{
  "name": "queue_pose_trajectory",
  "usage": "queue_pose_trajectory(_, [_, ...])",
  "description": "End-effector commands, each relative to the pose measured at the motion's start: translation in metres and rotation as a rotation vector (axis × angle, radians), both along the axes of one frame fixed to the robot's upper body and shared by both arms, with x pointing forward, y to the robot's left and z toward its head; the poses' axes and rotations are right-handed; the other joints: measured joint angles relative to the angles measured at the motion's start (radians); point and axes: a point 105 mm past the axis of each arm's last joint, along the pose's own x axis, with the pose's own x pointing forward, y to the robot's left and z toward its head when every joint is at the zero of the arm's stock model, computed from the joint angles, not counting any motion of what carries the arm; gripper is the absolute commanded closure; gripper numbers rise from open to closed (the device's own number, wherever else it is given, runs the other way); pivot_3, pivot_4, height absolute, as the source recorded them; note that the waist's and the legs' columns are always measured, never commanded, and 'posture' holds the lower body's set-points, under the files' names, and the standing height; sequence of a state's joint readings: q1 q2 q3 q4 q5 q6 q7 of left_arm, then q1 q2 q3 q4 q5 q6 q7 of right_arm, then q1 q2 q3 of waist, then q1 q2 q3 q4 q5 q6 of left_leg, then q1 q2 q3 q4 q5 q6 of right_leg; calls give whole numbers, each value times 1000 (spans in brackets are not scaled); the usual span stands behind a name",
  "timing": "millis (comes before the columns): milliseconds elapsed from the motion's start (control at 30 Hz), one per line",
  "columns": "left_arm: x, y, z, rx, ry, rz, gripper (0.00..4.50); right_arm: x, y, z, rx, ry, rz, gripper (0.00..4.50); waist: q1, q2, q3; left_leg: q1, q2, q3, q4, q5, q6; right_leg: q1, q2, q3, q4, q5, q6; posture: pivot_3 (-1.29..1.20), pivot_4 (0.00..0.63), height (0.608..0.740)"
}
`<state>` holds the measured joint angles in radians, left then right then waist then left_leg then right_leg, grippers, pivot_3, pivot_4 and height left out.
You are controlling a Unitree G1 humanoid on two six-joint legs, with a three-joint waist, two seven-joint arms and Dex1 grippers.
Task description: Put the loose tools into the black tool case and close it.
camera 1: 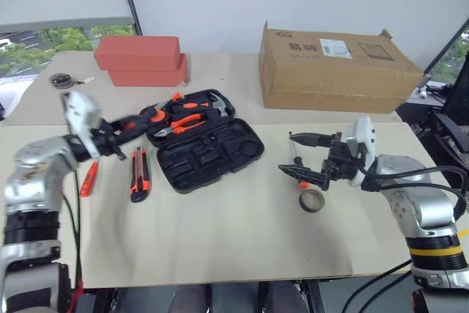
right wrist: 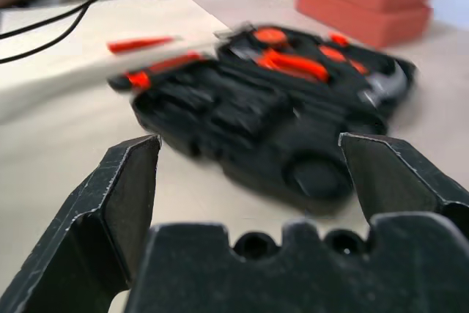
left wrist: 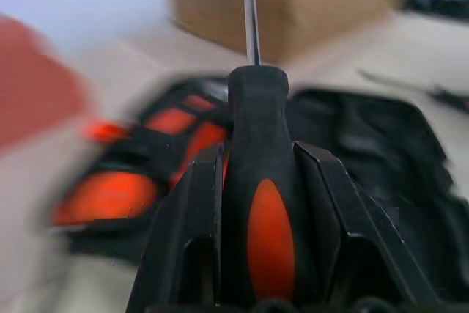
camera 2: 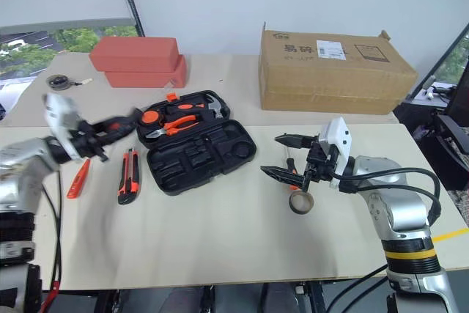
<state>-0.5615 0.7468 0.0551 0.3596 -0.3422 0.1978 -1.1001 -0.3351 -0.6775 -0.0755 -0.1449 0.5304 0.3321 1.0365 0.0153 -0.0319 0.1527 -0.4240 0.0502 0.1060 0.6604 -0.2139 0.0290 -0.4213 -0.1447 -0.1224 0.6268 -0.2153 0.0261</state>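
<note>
Left gripper point(left wrist: 256, 181) jaws clenched on screwdriver point(left wrist: 260, 174), right gripper point(camera 1: 311, 159) jaws released; seemingly off-centre grip risks it twisting, missing tool case point(camera 1: 212, 153) slot.

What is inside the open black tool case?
In the far half of the black tool case sit orange-handled pliers and a hammer. The near half shows bare moulded slots. What lies beneath those tools is covered.

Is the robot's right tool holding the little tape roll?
No. The right tool stands wide open and empty above the table, while the tape roll lies on the table just below it.
</note>
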Motion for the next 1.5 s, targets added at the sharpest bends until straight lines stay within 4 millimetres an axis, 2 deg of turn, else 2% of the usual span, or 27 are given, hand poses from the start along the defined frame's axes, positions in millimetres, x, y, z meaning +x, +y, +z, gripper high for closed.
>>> queue_pose_trajectory(33, [12, -14, -3, 128, -26, -44, 3509, -4, -5, 18, 7, -95, -35, 0, -6, 0, 0, 0, 1, 1, 0, 0, -1, -1, 1, 0, 0, 0, 0, 0, 150, 713])
queue_pose_trajectory(100, [22, -15, -7, 156, -13, -26, 3509, -8, -6, 19, 14, -103, -54, 0, -8, -1, 0, 0, 2, 1, 0, 1, -1, -1, 1, 1, 0, 0, 0, 0, 150, 713])
queue_pose_trajectory(200, [25, -18, -16, 222, 8, -56, 3509, -13, -8, 17, 18, -102, -85, 0, -9, -1, 0, 1, 2, 1, 0, 1, -1, 0, 1, 1, 0, -1, 2, 0, 150, 713])
queue_pose_trajectory(367, [30, -9, -27, 278, 33, -37, 3509, -16, -12, 22, 18, -107, -109, 0, -6, -1, 0, 1, 1, 0, 1, 0, 1, 0, 0, 2, -1, -1, 2, 0, 150, 713])
queue_pose_trajectory(833, [36, -20, -39, 226, 56, -31, 3509, -15, -6, 31, 17, -124, -116, 0, 5, 0, 0, 1, 0, -1, 3, 1, 2, 1, -1, 2, 1, 0, 1, 0, 150, 713])
queue_pose_trajectory(900, [37, -20, -38, 214, 54, -21, 2501, -14, -6, 31, 18, -125, -116, 0, 5, 0, 0, 1, 0, -1, 4, 1, 2, 1, -1, 2, 1, 0, 2, 0, 150, 713])
queue_pose_trajectory(933, [37, -20, -36, 208, 50, -20, 2350, -13, -7, 30, 17, -125, -117, 0, 5, 0, 0, 1, 0, -1, 4, 1, 2, 1, -1, 2, 1, 0, 2, 0, 150, 713])
queue_pose_trajectory(1000, [40, -20, -30, 196, 15, -7, 1522, -13, -7, 30, 17, -124, -117, 0, 6, 0, 0, 1, 0, -1, 4, 1, 3, 1, -1, 2, 1, 0, 2, 0, 150, 713])
queue_pose_trajectory(1067, [45, -21, -18, 157, -42, 18, 674, -13, -7, 29, 19, -122, -116, 0, 3, 0, 0, 1, 1, -1, 4, 1, 3, 1, -1, 2, 1, 0, 2, 0, 150, 713])
queue_pose_trajectory(1133, [43, -25, -1, 82, -91, -5, 39, -14, -8, 28, 18, -118, -115, 0, -1, 0, 0, 1, 1, -2, 4, 2, 3, 1, -1, 2, 2, 0, 1, 0, 150, 713])
queue_pose_trajectory(1233, [37, -28, 19, -25, -121, -55, 39, -15, -10, 26, 17, -113, -118, 0, -3, 0, 0, 0, 1, -4, 4, 2, 3, 0, -1, 2, 1, 1, 0, 0, 150, 713])
queue_pose_trajectory(1367, [41, -19, 23, 2, -157, -4, 39, -15, -10, 23, 17, -108, -118, 0, -3, 0, 0, 0, 0, -5, 4, 1, 3, 1, -1, 2, 1, 2, -1, 0, 150, 713])
queue_pose_trajectory(1467, [44, -19, 23, 11, -178, 17, 39, -14, -10, 21, 18, -106, -116, 0, -3, 0, 0, 0, 0, -2, 4, 1, 3, 1, -1, 2, 1, 2, -1, 0, 150, 713])
queue_pose_trajectory(1500, [43, -24, 19, 23, -177, 1, 552, -14, -10, 21, 19, -106, -115, 0, -3, 0, 0, 0, 0, -2, 4, 1, 3, 1, -1, 2, 1, 2, -1, 0, 150, 713])
